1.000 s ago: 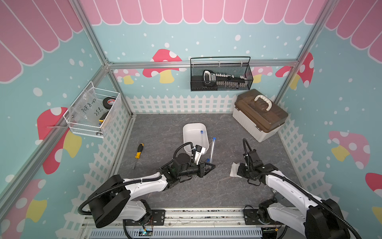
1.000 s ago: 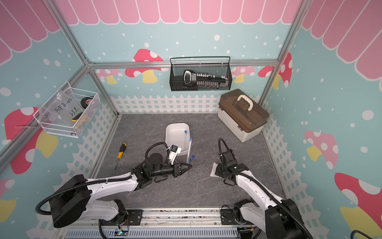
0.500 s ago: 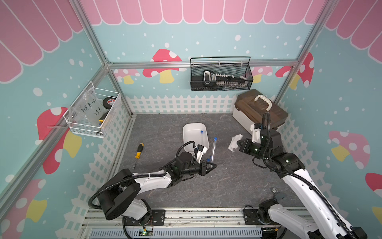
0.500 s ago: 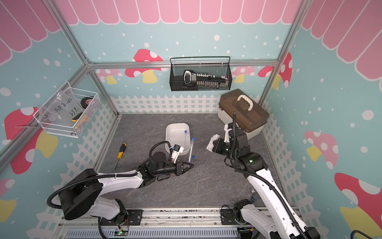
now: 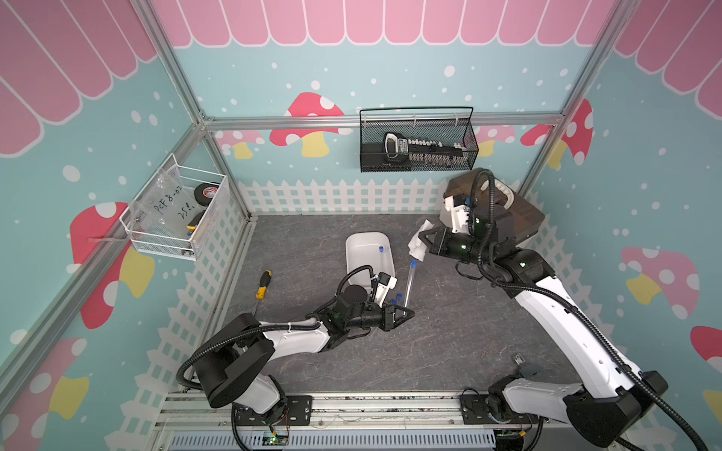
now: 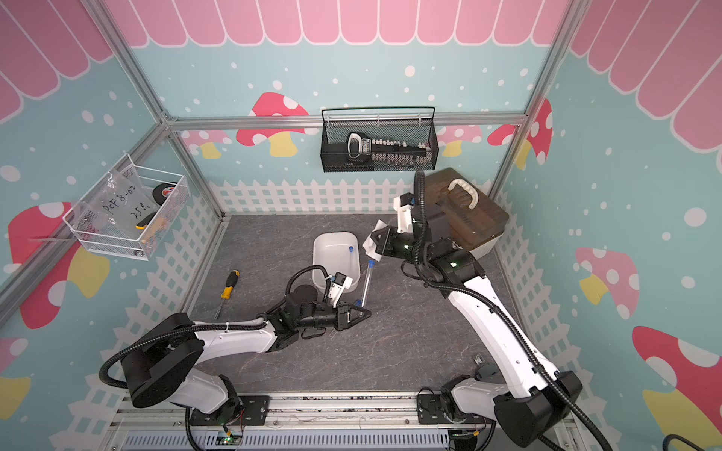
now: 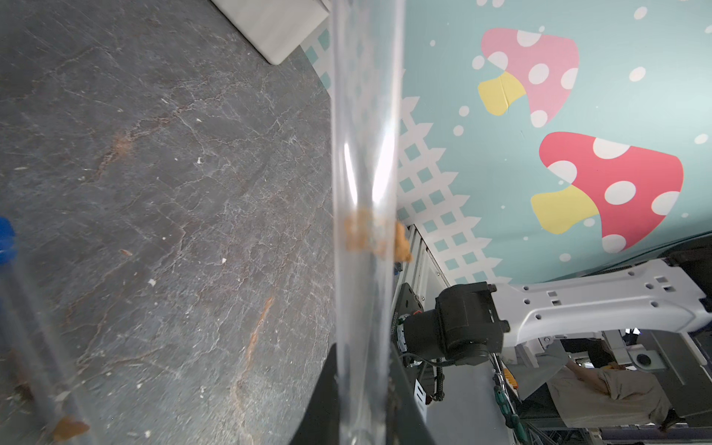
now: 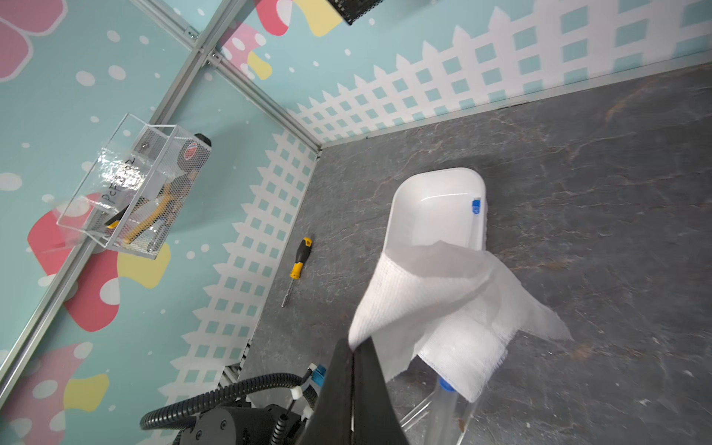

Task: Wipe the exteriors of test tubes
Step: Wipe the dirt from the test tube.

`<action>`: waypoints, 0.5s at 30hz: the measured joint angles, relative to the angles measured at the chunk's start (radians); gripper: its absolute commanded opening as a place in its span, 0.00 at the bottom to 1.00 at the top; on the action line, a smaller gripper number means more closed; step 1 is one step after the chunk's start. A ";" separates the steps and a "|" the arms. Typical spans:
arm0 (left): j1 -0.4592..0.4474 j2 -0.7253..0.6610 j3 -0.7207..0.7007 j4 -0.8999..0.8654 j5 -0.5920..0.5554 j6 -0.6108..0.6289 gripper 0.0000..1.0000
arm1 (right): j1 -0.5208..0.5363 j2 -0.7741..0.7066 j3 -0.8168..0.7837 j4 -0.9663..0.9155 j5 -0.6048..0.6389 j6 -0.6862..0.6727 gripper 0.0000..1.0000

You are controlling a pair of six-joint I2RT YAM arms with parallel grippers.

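My left gripper [image 5: 406, 311] [image 6: 363, 311] [image 7: 364, 385] is shut on the lower end of a clear test tube [image 5: 409, 285] [image 6: 367, 283] [image 7: 366, 154]. The tube stands tilted, blue cap [image 8: 447, 384] on top, with an orange-brown smudge [image 7: 366, 235] on its wall. My right gripper [image 5: 424, 242] [image 6: 377, 240] [image 8: 356, 346] is shut on a corner of a white cloth [image 5: 418, 244] [image 6: 370, 245] [image 8: 443, 308]. The cloth hangs right over the cap; whether they touch I cannot tell. Another tube's blue cap [image 5: 381, 248] [image 8: 476, 206] shows in the white bin [image 5: 367, 235] [image 6: 336, 235]. More blue caps [image 5: 396, 298] lie by the left gripper.
A yellow-and-black screwdriver [image 5: 262, 285] [image 8: 298, 266] lies on the grey floor to the left. A brown-lidded toolbox [image 5: 523, 214] stands at the back right behind the right arm. A black mesh basket [image 5: 418, 144] hangs on the back wall, a wire basket [image 5: 176, 214] on the left wall.
The right arm has lifted the cloth off the floor at the front and carried it back and left, to above the held tube's cap. The left gripper stays shut on the tube.
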State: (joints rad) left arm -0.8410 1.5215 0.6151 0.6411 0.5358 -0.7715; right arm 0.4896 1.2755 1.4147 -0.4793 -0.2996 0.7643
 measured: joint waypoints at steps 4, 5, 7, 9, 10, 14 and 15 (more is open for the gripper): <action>-0.005 0.003 0.004 0.000 0.000 -0.002 0.06 | 0.056 0.031 0.011 0.016 -0.005 -0.008 0.00; -0.005 0.003 0.006 0.001 0.000 -0.003 0.06 | 0.061 0.026 0.004 0.019 -0.004 -0.008 0.00; -0.005 0.003 0.008 0.002 -0.001 -0.003 0.07 | 0.067 -0.003 -0.041 0.029 0.001 -0.005 0.00; -0.005 0.003 0.008 0.003 -0.002 -0.003 0.07 | 0.068 -0.050 -0.108 0.032 0.011 0.001 0.00; -0.005 0.003 0.008 0.003 -0.002 -0.003 0.07 | 0.068 -0.080 -0.150 0.031 0.016 0.007 0.00; -0.005 0.003 0.008 0.003 -0.006 -0.003 0.07 | 0.068 -0.189 -0.287 0.018 0.022 0.032 0.00; -0.005 0.003 0.008 0.003 -0.008 -0.003 0.07 | 0.068 -0.211 -0.316 0.015 0.022 0.039 0.00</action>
State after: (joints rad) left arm -0.8455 1.5242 0.6231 0.6441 0.5274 -0.7746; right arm 0.5575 1.0649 1.0988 -0.4644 -0.2779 0.8032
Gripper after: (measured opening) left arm 0.136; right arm 0.048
